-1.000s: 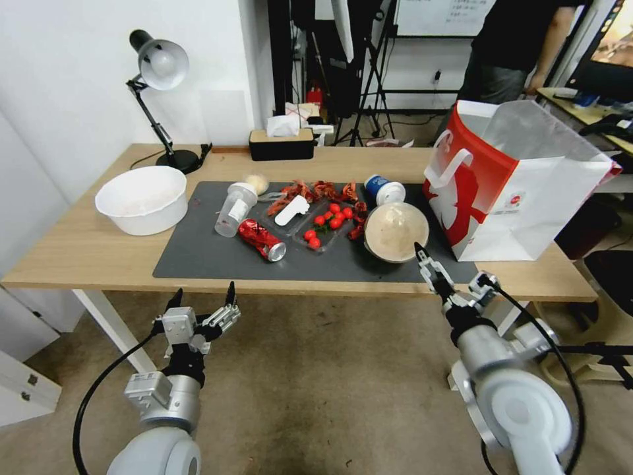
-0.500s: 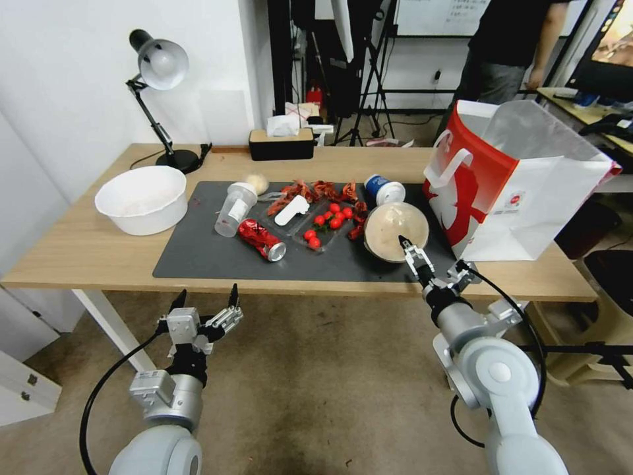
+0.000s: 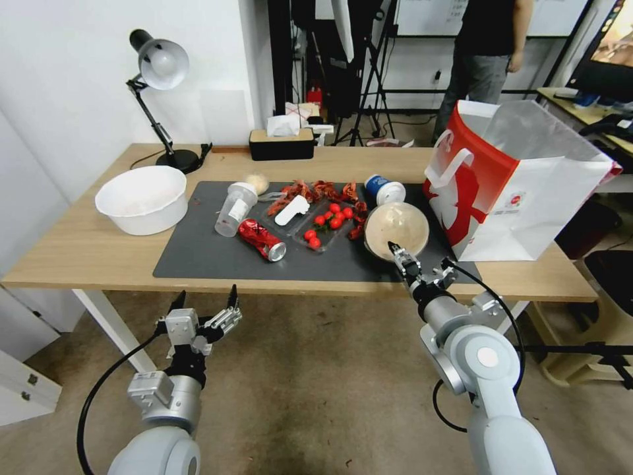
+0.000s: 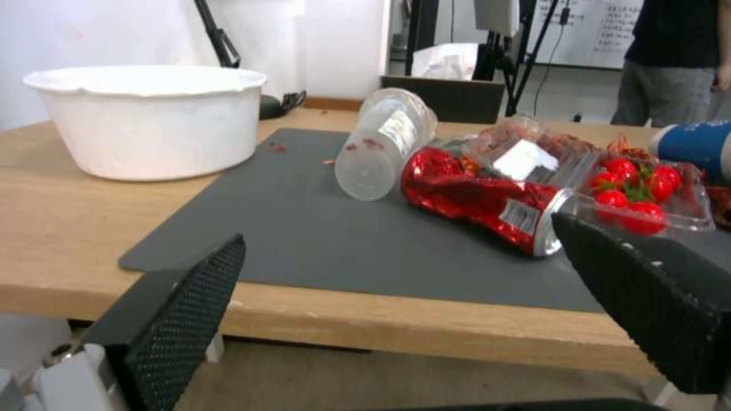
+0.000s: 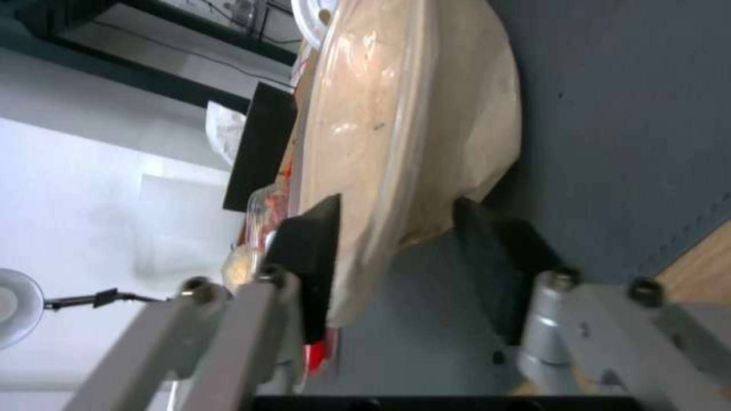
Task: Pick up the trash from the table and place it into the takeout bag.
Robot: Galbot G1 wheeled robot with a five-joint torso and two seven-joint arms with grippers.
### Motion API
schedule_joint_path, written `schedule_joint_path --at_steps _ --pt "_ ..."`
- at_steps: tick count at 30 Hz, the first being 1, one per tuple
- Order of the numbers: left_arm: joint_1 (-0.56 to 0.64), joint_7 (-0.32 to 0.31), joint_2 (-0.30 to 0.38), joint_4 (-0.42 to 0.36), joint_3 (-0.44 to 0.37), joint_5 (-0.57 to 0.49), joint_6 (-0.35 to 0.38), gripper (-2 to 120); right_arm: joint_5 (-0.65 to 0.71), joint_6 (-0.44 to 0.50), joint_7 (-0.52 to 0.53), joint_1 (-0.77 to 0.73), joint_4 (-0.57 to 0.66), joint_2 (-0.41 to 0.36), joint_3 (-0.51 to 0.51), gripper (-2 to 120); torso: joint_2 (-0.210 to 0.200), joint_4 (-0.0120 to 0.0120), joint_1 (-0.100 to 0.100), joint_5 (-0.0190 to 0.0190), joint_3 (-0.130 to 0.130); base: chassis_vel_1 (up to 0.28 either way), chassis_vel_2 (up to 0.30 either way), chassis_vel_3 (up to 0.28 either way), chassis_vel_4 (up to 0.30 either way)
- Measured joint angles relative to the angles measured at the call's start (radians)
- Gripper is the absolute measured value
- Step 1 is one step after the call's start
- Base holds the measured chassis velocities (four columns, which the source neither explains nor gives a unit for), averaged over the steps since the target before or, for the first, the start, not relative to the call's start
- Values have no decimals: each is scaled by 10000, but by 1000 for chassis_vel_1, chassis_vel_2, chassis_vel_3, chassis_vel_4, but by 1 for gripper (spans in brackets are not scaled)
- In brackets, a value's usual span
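a: head view first. your right tool (image 3: 394, 250) sits at the near rim of the beige bowl (image 3: 396, 229) on the counter (image 3: 79, 251), beside the takeout bag (image 3: 514, 178). left tool (image 3: 203, 305) hangs wide below the edge.

b: left wrist?

a: fingers (image 4: 183, 311) spread, red can (image 4: 480, 197) ahead, dented, likely light.

b: right wrist?

a: pads (image 5: 308, 262) straddle the bowl's rim (image 5: 373, 240), not yet pinched. thin and probably flexible, so grip the rim gently.

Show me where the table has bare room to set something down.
Free: the mat's near-left corner in front of the red can, and bare table before the white bowl. Crowded: mid-mat food trays through the beige bowl to the takeout bag.
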Motion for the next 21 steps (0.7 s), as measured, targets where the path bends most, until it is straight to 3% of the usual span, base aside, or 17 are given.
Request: schedule_joint_path --at_steps 6,8,9,13,14,16,21 --pt "49 9 8 3 -10 6 -37 100 -160 4 -14 -39 12 -36 60 15 0 0 0 0 0 0 0 0 0" --pt "76 12 12 3 -11 6 -67 100 -1284 6 -441 -172 58 -151 24 3 0 1 0 -1 0 0 0 0 0" --pt "76 12 12 3 -11 6 -67 100 -1284 6 -441 -172 58 -151 24 3 0 1 0 -1 0 0 0 0 0" --pt "95 0 20 -54 -20 5 -85 100 -4246 130 -1869 -569 454 -498 -59 0 0 0 0 0 0 0 0 0 0" --pt "95 0 20 -54 -20 5 -85 100 -4246 130 -1869 -569 454 -498 -59 0 0 0 0 0 0 0 0 0 0" --pt "113 -10 35 -86 -30 5 -93 100 -5640 288 -2524 -703 788 -816 -20 0 0 0 0 -2 0 0 0 0 0" --pt "165 -13 44 -150 -36 0 -104 100 -7302 541 -3366 -749 1228 -1542 208 0 0 0 0 -1 0 0 0 0 0"
